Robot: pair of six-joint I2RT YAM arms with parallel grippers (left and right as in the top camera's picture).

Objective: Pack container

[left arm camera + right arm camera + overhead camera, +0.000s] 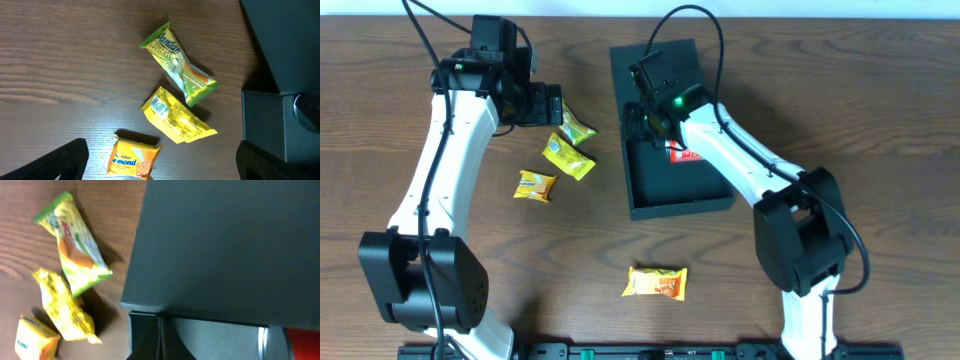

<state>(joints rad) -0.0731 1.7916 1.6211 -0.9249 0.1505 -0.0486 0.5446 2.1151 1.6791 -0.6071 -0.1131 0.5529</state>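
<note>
Dark grey container (665, 192) sits centre-right on table (840, 70), lid (620, 80) laid open on far side so tray can take packets. Red packet (686, 153) already inside. Right gripper (642, 122) over hinge edge; finger state unreadable. Left gripper (553, 104) spread wide and empty beside green packet (179, 62), probably the next pick.

Count:
- one container
- five packets, one in and four out
- out: green, yellow packet (177, 116), small yellow packet (132, 159), orange packet (655, 283) nearest

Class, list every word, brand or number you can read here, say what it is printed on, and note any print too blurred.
"Pandan": green packet; the smaller line under it is too blurred.
"Julie's", "e-mond": small yellow packet, at the left wrist picture's bottom edge.
Middle yellow packet: barcode and fine print, too small to read.
Red packet in the container: white print, unreadable.
Orange packet: unreadable.
</note>
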